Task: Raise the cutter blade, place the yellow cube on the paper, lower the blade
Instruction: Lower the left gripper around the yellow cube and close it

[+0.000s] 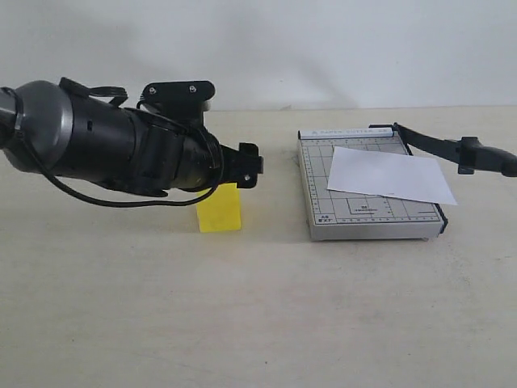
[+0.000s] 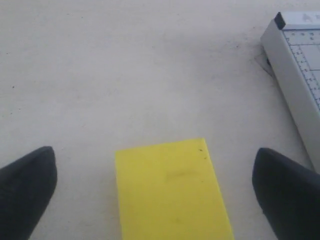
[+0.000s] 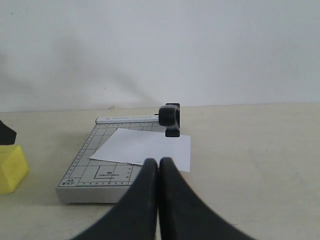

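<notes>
Cube (image 1: 219, 208) sits on the table (image 1: 258, 323), well left of the trimmer (image 1: 367, 222), with bare tabletop between them. My left gripper (image 2: 156, 187) is spread wide. One fingertip (image 2: 27, 187) stands off each side of the cube, with a clear gap on both sides. It touches nothing and holds nothing. In the left wrist view the trimmer's corner (image 2: 295, 55) lies off to one side, apart from the nearer finger.

My right gripper (image 3: 158, 165) is pressed fully together, pad against pad, with nothing between them. It points at the trimmer from short of its edge and makes no contact.

Blade (image 1: 432, 144) is up off the base, hinged at the far right corner. Its handle (image 1: 485, 155) hangs out past the trimmer's right side. Paper (image 1: 388, 174) lies skewed on the grid, one corner overhanging the right edge under the lifted blade. Its top is bare, and the table in front of the trimmer is open.
</notes>
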`<state>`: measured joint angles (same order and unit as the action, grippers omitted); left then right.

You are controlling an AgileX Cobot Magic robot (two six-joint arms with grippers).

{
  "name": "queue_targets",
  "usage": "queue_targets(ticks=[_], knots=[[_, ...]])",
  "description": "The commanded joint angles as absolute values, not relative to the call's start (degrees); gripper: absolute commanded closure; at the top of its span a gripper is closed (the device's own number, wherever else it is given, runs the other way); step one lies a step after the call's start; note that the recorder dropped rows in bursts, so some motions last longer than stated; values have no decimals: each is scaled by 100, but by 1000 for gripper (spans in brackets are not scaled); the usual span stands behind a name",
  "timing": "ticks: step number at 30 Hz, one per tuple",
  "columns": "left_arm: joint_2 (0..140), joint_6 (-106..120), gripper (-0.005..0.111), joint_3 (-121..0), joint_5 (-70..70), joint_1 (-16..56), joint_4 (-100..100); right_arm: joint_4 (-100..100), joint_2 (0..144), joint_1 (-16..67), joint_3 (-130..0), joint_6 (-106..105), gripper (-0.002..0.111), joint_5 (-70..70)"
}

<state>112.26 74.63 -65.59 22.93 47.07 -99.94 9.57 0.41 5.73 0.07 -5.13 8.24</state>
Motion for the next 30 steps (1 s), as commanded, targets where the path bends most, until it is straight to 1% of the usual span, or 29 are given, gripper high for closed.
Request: queue_targets(ticks=[1, 6, 16, 30], knots=[[11370, 7502, 6, -6608, 2398, 4695, -9995, 960, 0, 572, 0, -500, 108, 780], [11587, 7502, 6, -6704, 2411, 4688, -9995, 960, 0, 572, 0, -500, 108, 780], [11837, 7502, 6, -7335, 2495, 4688, -9995, 960, 0, 572, 0, -500, 108, 747], [12068, 6875, 6, -7335, 2702, 4688, -9995, 960, 0, 572, 0, -500, 108, 747]])
